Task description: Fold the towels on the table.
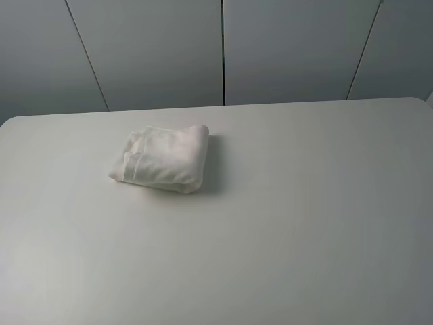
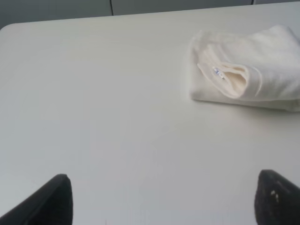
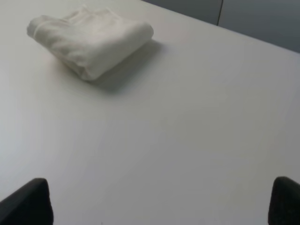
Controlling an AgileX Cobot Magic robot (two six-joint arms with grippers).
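Left of centre in the upper half of the overhead frame, the towel lies folded into a thick bundle on the table. A small label shows on it, lettering too blurred to read. Left gripper and right gripper both gape wide, holding nothing.

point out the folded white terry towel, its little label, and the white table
folded white terry towel (image 1: 164, 158): exterior high view, middle of the top layer
small white label with dark lettering (image 2: 218, 72): left wrist view, on the label's face
plain white smooth table (image 1: 304, 223): exterior high view, bare top
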